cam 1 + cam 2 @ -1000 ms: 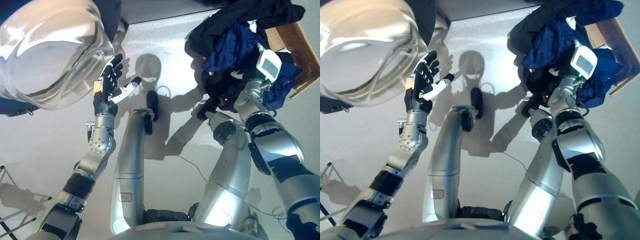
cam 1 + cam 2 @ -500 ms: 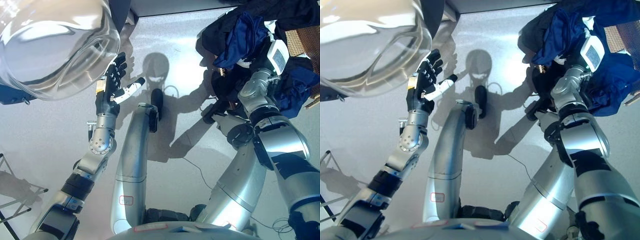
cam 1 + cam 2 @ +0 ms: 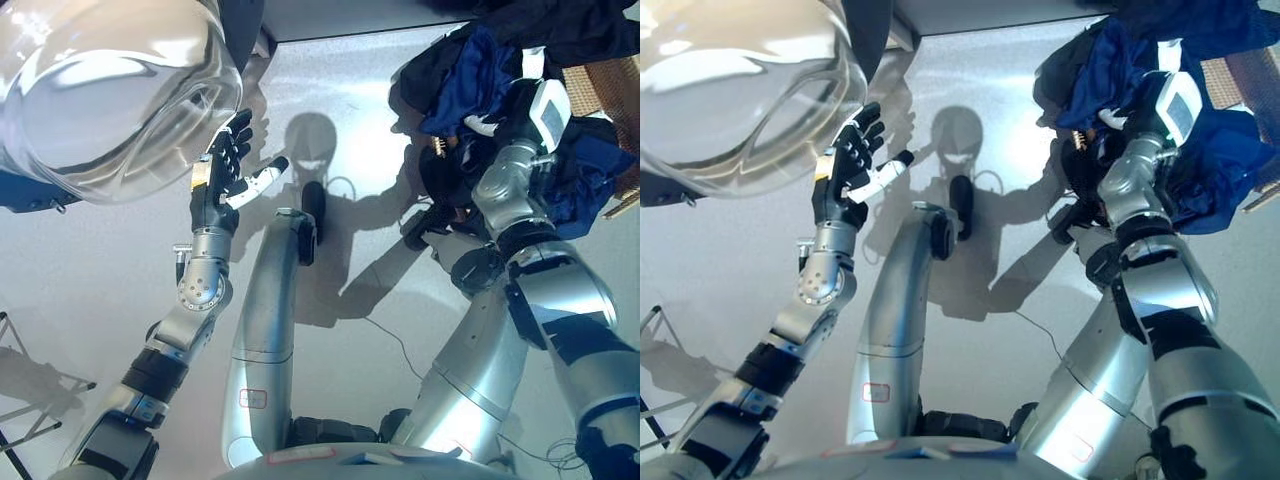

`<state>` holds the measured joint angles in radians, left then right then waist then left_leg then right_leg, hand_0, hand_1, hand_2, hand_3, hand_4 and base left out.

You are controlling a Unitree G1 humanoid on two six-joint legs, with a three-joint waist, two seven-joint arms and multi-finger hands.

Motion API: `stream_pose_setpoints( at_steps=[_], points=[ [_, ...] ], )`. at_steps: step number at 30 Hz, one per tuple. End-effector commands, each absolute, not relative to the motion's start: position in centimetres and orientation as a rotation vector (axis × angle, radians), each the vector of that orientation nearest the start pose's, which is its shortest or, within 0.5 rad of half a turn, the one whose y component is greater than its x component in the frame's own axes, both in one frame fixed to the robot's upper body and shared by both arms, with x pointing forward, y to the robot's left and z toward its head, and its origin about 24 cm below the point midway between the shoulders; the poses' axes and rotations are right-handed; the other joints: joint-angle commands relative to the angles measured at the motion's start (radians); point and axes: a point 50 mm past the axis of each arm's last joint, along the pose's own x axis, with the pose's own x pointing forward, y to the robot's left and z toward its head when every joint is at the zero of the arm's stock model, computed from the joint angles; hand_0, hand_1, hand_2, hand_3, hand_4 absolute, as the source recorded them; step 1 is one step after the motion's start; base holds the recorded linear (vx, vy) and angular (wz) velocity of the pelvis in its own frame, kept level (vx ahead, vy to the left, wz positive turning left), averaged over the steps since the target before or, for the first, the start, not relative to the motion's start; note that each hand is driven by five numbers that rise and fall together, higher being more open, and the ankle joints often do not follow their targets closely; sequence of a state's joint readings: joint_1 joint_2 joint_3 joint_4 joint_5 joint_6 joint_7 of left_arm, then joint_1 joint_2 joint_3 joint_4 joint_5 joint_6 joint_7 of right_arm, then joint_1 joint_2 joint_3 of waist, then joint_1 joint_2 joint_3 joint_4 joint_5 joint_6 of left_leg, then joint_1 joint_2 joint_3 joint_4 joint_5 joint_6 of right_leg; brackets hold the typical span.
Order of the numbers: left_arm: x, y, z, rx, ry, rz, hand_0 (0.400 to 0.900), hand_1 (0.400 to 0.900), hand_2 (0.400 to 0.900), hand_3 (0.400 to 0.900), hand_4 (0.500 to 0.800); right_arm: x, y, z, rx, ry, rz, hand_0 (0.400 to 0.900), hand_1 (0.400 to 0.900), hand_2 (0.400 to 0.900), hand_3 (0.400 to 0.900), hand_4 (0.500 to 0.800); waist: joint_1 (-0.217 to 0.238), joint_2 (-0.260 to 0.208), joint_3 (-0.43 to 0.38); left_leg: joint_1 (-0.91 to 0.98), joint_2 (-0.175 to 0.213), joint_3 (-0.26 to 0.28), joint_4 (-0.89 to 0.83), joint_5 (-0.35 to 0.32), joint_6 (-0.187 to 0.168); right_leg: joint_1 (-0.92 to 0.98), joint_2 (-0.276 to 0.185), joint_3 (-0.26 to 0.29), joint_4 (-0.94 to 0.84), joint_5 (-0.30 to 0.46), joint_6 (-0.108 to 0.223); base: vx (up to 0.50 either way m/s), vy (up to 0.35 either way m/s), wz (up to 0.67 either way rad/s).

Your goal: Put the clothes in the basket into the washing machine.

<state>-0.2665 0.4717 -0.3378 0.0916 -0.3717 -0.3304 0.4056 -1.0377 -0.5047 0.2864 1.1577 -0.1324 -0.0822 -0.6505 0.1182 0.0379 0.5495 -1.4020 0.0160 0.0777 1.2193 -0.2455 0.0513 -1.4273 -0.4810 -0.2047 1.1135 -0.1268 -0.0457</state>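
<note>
A heap of dark blue and black clothes (image 3: pixel 478 68) fills the wicker basket (image 3: pixel 612 82) at the upper right. My right arm reaches up into that heap, and my right hand (image 3: pixel 497 112) is buried among the folds. At the upper left is the washing machine's round glass door (image 3: pixel 110 90), swung open. Beside the door's rim, my left hand (image 3: pixel 222 170) is held up with its fingers spread, holding nothing.
The dark front of the washing machine (image 3: pixel 242 22) shows behind the door at the top. A thin metal frame (image 3: pixel 25 400) stands at the lower left edge. Grey floor (image 3: pixel 340 90) lies between the door and the basket.
The view has shifted a little. My right arm has pushed slightly further up into the clothes. The left hand has kept its place by the door.
</note>
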Motion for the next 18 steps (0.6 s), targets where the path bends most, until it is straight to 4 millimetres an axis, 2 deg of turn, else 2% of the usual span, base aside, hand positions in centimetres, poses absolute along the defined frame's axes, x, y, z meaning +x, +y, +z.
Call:
stream_pose_setpoints(
  at_steps=[1, 6, 10, 14, 18],
  points=[
    [26.9, 18.1, 10.3, -0.053, -0.415, 0.162, 0.9, 0.9, 0.9, 0.9, 0.8, 38.2, -23.2, 14.2, -0.704, -0.277, -0.594, 0.4, 0.4, 0.4, 0.4, 0.5, -0.052, 0.025, -0.202, -0.057, -0.029, -0.035, -0.094, 0.034, -0.016, -0.101, 0.039, -0.044, 0.047, -0.051, 0.109, 0.01, 0.015, -0.19],
    [26.2, 19.4, 9.4, -0.041, -0.39, 0.222, 0.9, 0.9, 0.9, 0.9, 0.8, 35.7, -23.1, 16.7, -0.685, -0.518, -0.601, 0.4, 0.4, 0.4, 0.4, 0.5, -0.101, -0.002, -0.205, -0.039, -0.023, -0.041, -0.12, 0.034, -0.023, -0.07, 0.056, -0.058, 0.015, -0.049, 0.114, 0.01, 0.004, -0.13],
    [26.0, 19.5, 9.0, -0.044, -0.375, 0.234, 0.9, 0.9, 0.9, 0.9, 0.8, 34.2, -23.6, 17.3, -0.635, -0.581, -0.63, 0.4, 0.4, 0.4, 0.4, 0.5, -0.12, -0.013, -0.21, -0.023, -0.018, -0.045, -0.148, 0.037, -0.026, -0.044, 0.062, -0.078, -0.013, -0.05, 0.118, 0.01, -0.011, -0.05],
    [25.9, 19.8, 8.7, -0.046, -0.357, 0.246, 0.9, 0.9, 0.9, 0.9, 0.8, 33.3, -22.5, 17.6, -0.484, -0.629, -0.568, 0.4, 0.4, 0.4, 0.4, 0.5, -0.129, -0.022, -0.22, 0.002, -0.014, -0.044, -0.18, 0.043, -0.029, -0.013, 0.072, -0.093, -0.043, -0.051, 0.12, 0.0, -0.005, -0.02],
    [25.9, 19.7, 8.0, -0.068, -0.316, 0.235, 0.9, 0.9, 0.9, 0.9, 0.8, 33.3, -21.0, 17.5, -0.11, -0.612, -0.442, 0.4, 0.4, 0.4, 0.4, 0.5, -0.131, -0.026, -0.231, 0.023, -0.015, -0.042, -0.209, 0.046, -0.031, 0.012, 0.077, -0.108, -0.067, -0.056, 0.121, 0.01, -0.031, 0.04]
  ],
)
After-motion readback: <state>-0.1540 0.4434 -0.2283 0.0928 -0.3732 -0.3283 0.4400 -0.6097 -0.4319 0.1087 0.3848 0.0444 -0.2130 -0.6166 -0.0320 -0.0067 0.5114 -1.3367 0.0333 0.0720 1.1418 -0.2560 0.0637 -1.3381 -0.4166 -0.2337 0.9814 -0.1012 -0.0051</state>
